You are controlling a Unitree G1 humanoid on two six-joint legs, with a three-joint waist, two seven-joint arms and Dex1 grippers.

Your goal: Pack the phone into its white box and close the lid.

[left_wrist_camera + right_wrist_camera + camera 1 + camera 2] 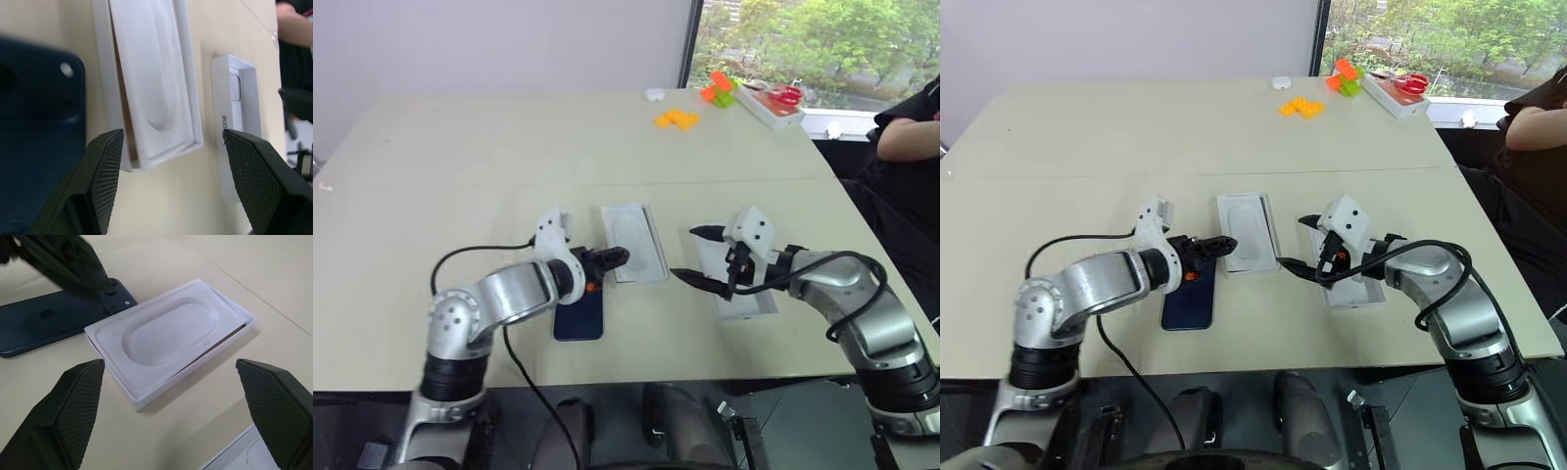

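You have clutter at the far edge of the surface [460, 147], upper right of the frame: orange blocks [676, 118], an orange-and-green piece [718, 88], a small white object [654, 94], and a white case with red scissors [773, 102]. A person's arm [909, 137] rests at the right edge. None of it lies near the work.

At centre frame the white box [651, 257] sits with a thin white insert [168, 335] bearing an oval recess laid in it, slightly askew — that insert covers the tray floor. The phone [579, 315] lies flat, back up, just left of the box and below it in the frame, its camera corner toward the box. The lid [744, 294] lies to the right, partly under your right arm.

Your left hand [607, 260] hangs over the phone's upper end with fingers spread, gripping nothing. Your right hand [703, 257] hovers between box and lid — fingers wide apart, empty.
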